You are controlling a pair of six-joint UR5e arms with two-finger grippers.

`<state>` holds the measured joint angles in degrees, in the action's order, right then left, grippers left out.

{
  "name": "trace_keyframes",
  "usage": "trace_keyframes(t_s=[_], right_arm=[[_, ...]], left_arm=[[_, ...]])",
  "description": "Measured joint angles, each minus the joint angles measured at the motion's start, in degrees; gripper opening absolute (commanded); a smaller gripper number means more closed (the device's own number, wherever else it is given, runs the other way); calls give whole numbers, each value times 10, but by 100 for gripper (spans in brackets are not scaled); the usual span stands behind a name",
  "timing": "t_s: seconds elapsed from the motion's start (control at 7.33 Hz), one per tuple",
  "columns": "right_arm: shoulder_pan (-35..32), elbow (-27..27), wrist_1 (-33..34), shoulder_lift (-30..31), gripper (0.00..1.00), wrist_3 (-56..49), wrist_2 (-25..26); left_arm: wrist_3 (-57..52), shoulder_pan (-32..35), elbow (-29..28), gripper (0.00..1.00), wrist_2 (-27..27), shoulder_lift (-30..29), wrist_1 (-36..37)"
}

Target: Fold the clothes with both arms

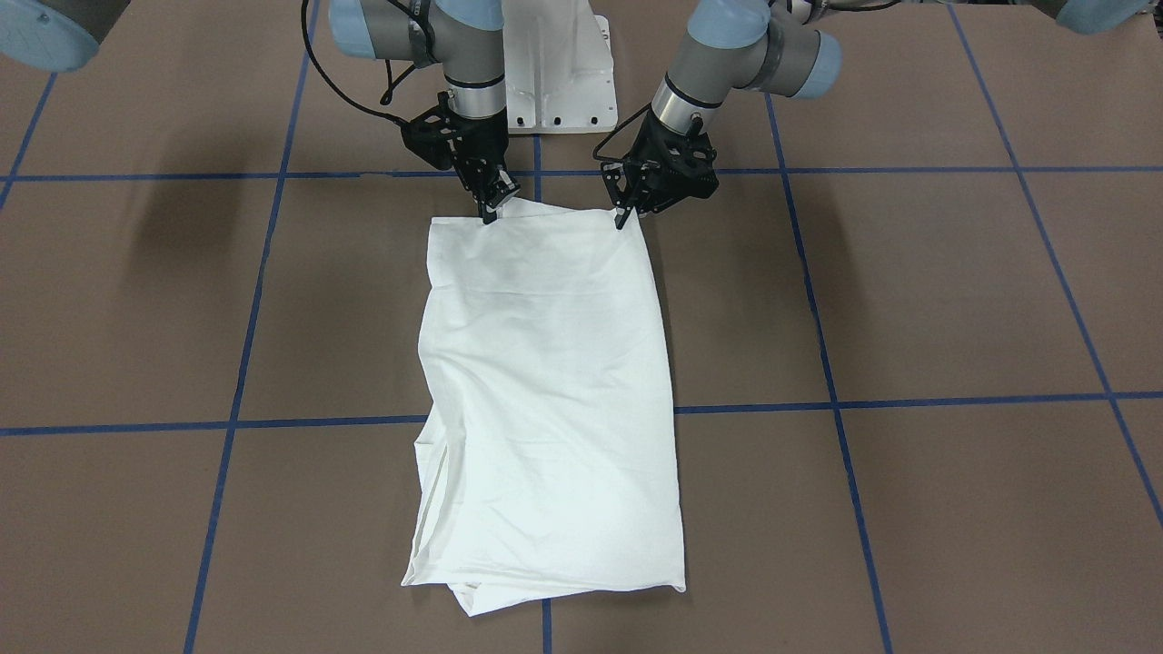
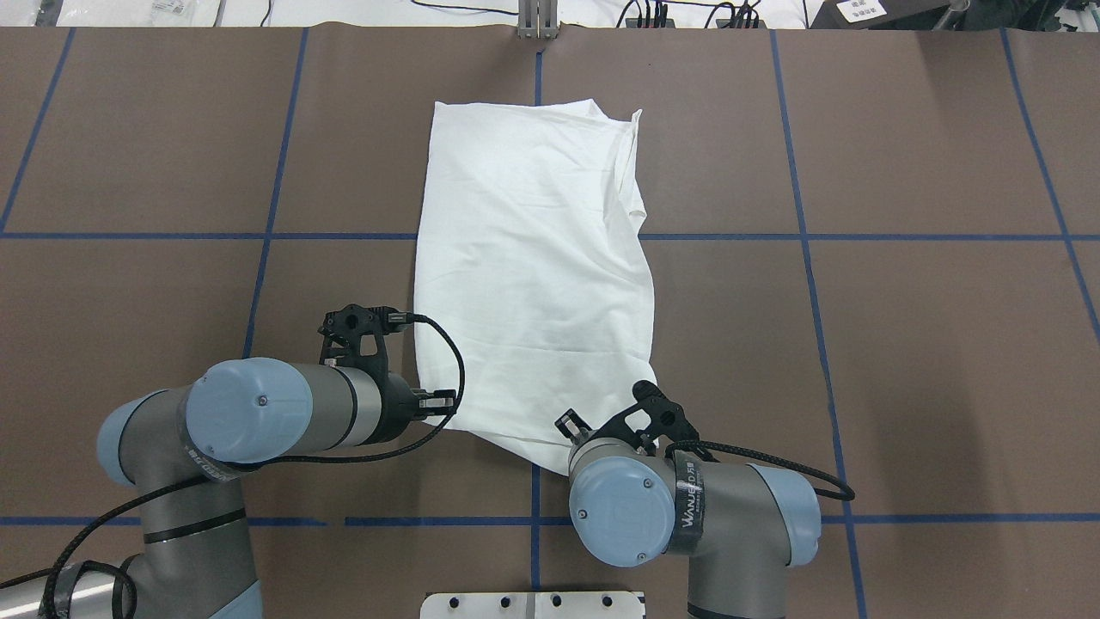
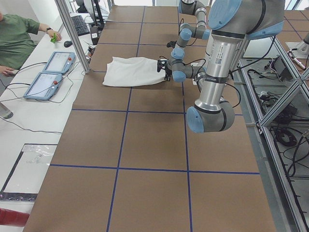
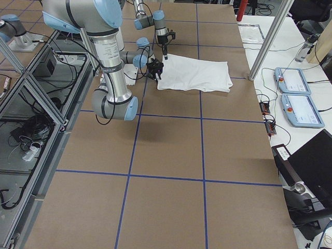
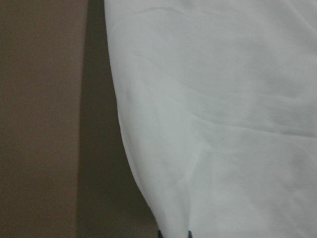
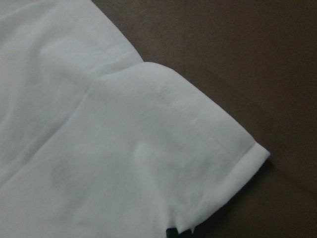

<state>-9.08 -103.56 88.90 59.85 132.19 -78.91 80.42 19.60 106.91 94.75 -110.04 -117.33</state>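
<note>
The white shirt (image 1: 545, 381) lies folded into a long strip down the middle of the brown table (image 1: 909, 300); no print or collar shows. My left gripper (image 1: 621, 220) is shut on the strip's near corner on my left side, seen also from overhead (image 2: 434, 401). My right gripper (image 1: 490, 215) is shut on the other near corner, which is raised slightly; from overhead it is hidden under its own wrist. The left wrist view shows plain cloth (image 5: 223, 124) and its edge. The right wrist view shows a hemmed corner (image 6: 218, 148).
The white pedestal base (image 1: 559, 82) stands just behind both grippers. Blue tape lines (image 1: 909, 400) grid the table. An operator (image 3: 19, 38) and teach pendants (image 3: 48, 72) are beyond the far edge.
</note>
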Motion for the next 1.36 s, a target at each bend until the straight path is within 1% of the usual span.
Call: trace_keyframes(t_s=[0.27, 0.41, 0.55, 0.68, 0.95, 1.09, 1.23, 1.36], right_arm=[[-5, -6, 2, 1, 0, -1, 0], [-9, -20, 10, 2, 0, -2, -1], [-11, -52, 39, 4, 0, -3, -2], [-11, -102, 87, 4, 0, -3, -3], [-5, -221, 210, -4, 0, -4, -5], [-3, -262, 268, -25, 0, -5, -7], [-3, -272, 302, -49, 0, -13, -7], [-5, -260, 313, -66, 0, -31, -3]], left_arm=[[0, 0, 4, 0, 1, -1, 1], [-1, 1, 13, 0, 2, -1, 7], [-2, 1, 36, 0, 4, -1, 29], [-2, 0, 73, 0, 6, -1, 67], [-2, -1, 187, 0, 28, -5, 182], [-2, -2, 239, 0, 42, -10, 241], [-4, -3, 256, 0, 48, -15, 275], [-13, 2, 246, 0, 49, -19, 288]])
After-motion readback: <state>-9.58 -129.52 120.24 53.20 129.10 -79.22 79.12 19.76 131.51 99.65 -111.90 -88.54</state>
